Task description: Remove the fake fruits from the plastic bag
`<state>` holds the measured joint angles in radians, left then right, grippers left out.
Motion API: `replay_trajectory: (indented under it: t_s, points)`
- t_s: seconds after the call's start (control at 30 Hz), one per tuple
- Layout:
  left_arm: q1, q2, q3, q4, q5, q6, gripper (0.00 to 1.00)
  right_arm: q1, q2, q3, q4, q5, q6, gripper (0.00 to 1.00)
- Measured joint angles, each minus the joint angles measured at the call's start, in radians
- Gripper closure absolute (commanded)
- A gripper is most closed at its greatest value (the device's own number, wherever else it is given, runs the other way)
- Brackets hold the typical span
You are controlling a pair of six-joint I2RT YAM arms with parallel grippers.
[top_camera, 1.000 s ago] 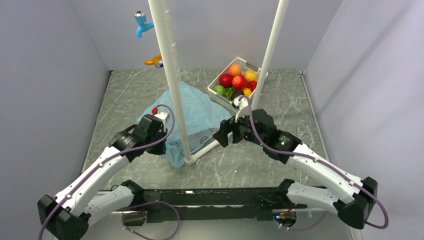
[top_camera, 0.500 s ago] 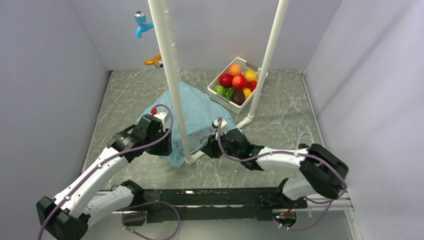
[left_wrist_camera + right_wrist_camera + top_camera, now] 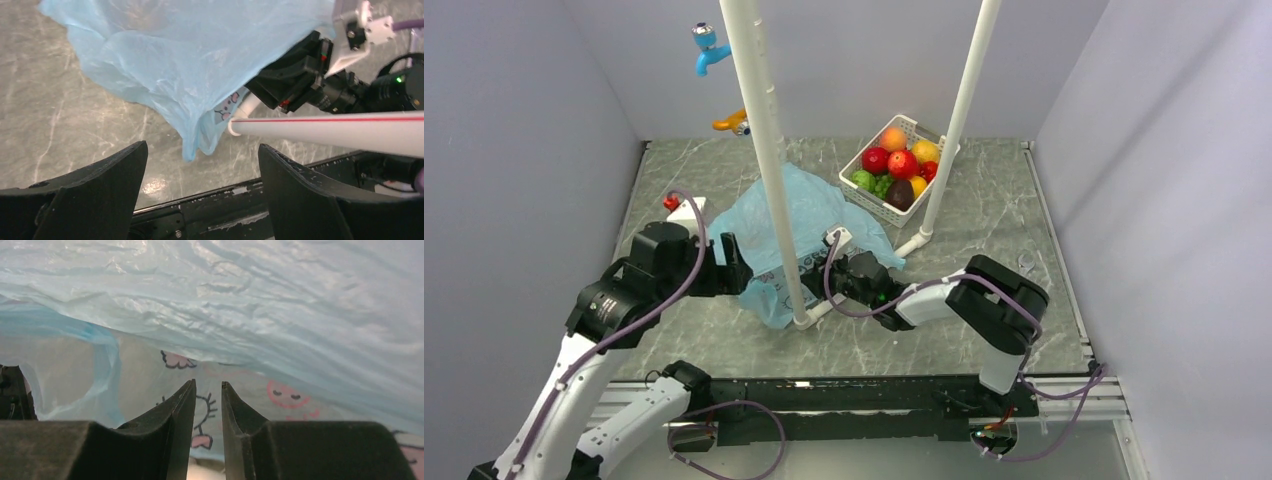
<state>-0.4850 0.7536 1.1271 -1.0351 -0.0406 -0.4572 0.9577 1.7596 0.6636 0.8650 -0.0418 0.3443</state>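
Note:
The light-blue plastic bag (image 3: 819, 210) lies crumpled on the marble table, its white cartoon panel facing my right gripper (image 3: 208, 384). In the top view that gripper (image 3: 816, 275) sits at the bag's near edge, jaws a narrow gap apart, and the print shows through the gap. My left gripper (image 3: 739, 268) hangs wide open just left of the bag (image 3: 175, 55), holding nothing (image 3: 202, 145). Red and orange fake fruits (image 3: 902, 163) lie in the white basket (image 3: 871, 198). No fruit shows clearly inside the bag (image 3: 225, 300). A pale peach patch (image 3: 200, 472) low between my right fingers is unclear.
Two white poles (image 3: 769, 150) (image 3: 959, 110) rise from the table, joined by a pipe (image 3: 911, 243) on the tabletop. The left pole stands between my grippers. Green and dark fruits share the basket. A blue toy tap (image 3: 707, 48) hangs at the back wall, with grey walls on both sides.
My left gripper has opened and risen, still just left of the bag. My right arm has moved from above the bag's right side down to its near edge, its jaws narrowing.

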Motion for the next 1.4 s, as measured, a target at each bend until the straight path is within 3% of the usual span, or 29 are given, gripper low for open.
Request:
replay_trajectory:
  t_s: [0.1,0.2,0.3,0.4,0.57,0.73,1.1,1.4]
  points:
    - [0.074,0.015,0.005,-0.003,-0.025,0.012,0.19,0.002,0.033,0.037,0.018,0.007,-0.012,0.70]
    - [0.285,0.076,-0.003,0.027,-0.005,0.045,0.34,0.002,0.060,0.066,0.023,0.009,-0.024,0.69]
    - [0.484,0.190,-0.037,0.120,0.088,0.075,0.47,0.003,0.077,0.089,0.022,0.011,-0.033,0.68]
    - [0.562,0.366,-0.053,0.220,0.179,0.094,0.56,0.003,0.086,0.107,0.018,0.011,-0.042,0.67]
    - [0.575,0.685,-0.044,0.348,0.288,0.110,0.62,0.003,0.108,0.146,0.019,0.007,-0.058,0.64]
    - [0.575,0.873,0.017,0.380,0.311,0.128,0.65,0.003,0.132,0.159,0.018,0.006,-0.067,0.63]
    - [0.538,0.998,0.035,0.488,0.334,0.148,0.65,0.003,0.215,0.208,-0.004,0.006,-0.091,0.53]
    - [0.489,1.079,0.057,0.486,0.341,0.168,0.69,-0.006,0.287,0.310,-0.013,0.006,-0.106,0.41]
